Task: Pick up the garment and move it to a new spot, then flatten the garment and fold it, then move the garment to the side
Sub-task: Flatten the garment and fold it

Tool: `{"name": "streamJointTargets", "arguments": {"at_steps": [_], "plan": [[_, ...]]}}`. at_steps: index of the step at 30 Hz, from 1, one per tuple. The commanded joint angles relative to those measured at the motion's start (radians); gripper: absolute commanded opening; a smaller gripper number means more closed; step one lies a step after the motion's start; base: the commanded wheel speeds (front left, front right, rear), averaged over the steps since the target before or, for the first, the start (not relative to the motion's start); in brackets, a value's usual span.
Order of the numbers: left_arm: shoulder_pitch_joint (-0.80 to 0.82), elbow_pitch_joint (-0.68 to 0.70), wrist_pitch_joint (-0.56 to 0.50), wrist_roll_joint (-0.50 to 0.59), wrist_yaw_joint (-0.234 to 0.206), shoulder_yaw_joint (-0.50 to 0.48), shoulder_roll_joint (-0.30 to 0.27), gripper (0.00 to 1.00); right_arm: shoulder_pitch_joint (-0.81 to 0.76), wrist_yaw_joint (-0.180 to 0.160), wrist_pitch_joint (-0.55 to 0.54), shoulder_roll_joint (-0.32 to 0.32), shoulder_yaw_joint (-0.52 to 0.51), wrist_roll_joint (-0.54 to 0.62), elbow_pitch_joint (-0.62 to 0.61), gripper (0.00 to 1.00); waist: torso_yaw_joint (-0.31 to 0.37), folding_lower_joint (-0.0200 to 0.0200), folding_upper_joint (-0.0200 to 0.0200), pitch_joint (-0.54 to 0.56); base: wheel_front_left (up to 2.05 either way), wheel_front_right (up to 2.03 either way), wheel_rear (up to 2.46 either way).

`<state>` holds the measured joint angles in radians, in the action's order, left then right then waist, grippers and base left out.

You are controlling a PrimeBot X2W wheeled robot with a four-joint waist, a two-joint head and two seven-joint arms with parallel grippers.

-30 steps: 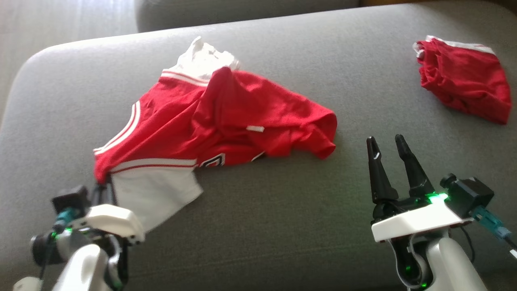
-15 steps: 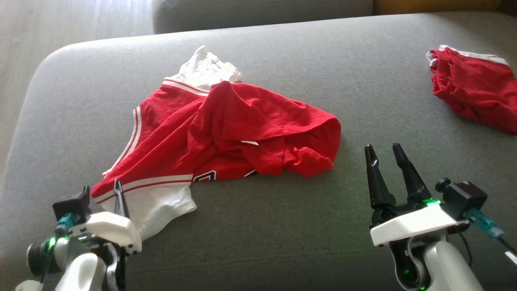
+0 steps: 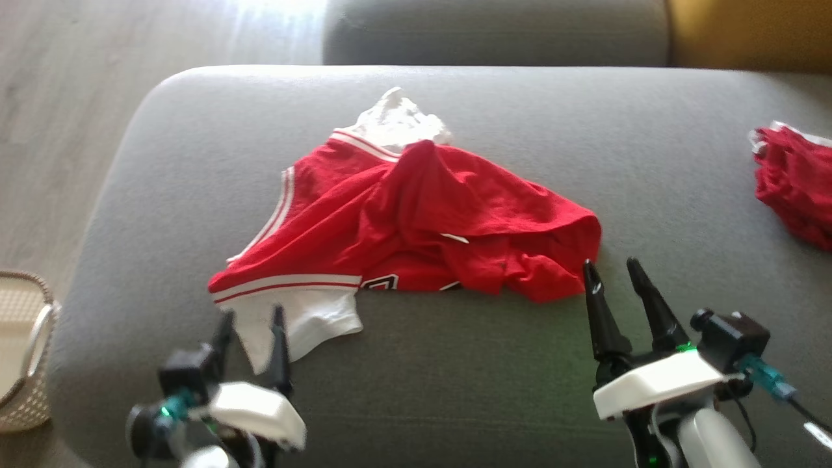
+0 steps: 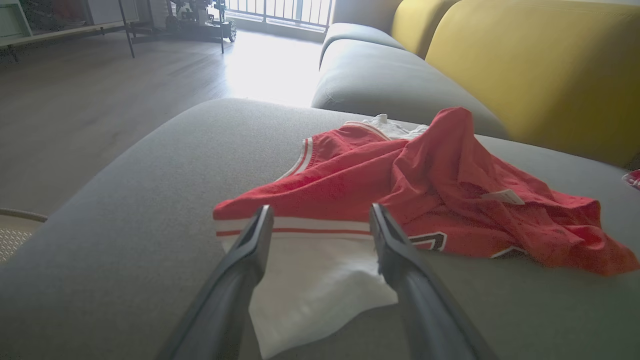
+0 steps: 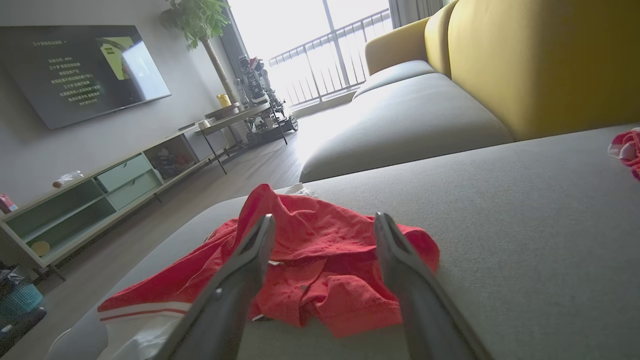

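Head view: the shirt (image 3: pixel 416 221) lies crumpled on the grey sofa cushion (image 3: pixel 487 377), its long axis running left to right. The left gripper (image 3: pixel 253 313), jaws open and empty, hovers at its white near-left corner. The right gripper (image 3: pixel 609 263), also open, sits just beside the red right end. A second red garment (image 3: pixel 796 182) lies far right, and a basket (image 3: pixel 26 351) stands on the wooden floor (image 3: pixel 65 130) at left.

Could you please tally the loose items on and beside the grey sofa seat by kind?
Garments: 2 (crumpled red-and-white jersey, bunched red garment with white trim)
Baskets: 1 (pale woven basket beside the sofa)
Total: 3
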<state>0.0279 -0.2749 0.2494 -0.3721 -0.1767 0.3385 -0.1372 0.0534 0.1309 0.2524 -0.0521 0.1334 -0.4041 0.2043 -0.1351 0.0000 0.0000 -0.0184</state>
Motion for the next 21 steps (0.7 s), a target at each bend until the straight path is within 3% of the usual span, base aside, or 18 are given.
{"name": "streamJointTargets", "arguments": {"at_steps": [1, 10, 21], "plan": [[0.023, 0.042, 0.012, 0.011, 0.008, -0.030, 0.003, 1.00, 0.023, 0.000, 0.009, 0.002, 0.024, 0.008, -0.025, 1.00, -0.035, 0.0000, 0.0000, 0.010, 0.00, 0.00, 0.00], [-0.010, 0.073, 0.012, 0.063, 0.066, -0.016, 0.055, 1.00, 0.086, 0.000, -0.021, 0.002, 0.034, 0.084, 0.036, 1.00, -0.146, 0.0000, 0.0000, -0.017, 0.00, 0.00, 0.00], [0.010, 0.044, 0.012, 0.086, 0.098, -0.008, 0.081, 1.00, 0.313, 0.000, -0.101, 0.002, 0.073, 0.175, 0.278, 1.00, -0.271, 0.0000, 0.0000, -0.083, 0.00, 0.00, 0.00]]}}
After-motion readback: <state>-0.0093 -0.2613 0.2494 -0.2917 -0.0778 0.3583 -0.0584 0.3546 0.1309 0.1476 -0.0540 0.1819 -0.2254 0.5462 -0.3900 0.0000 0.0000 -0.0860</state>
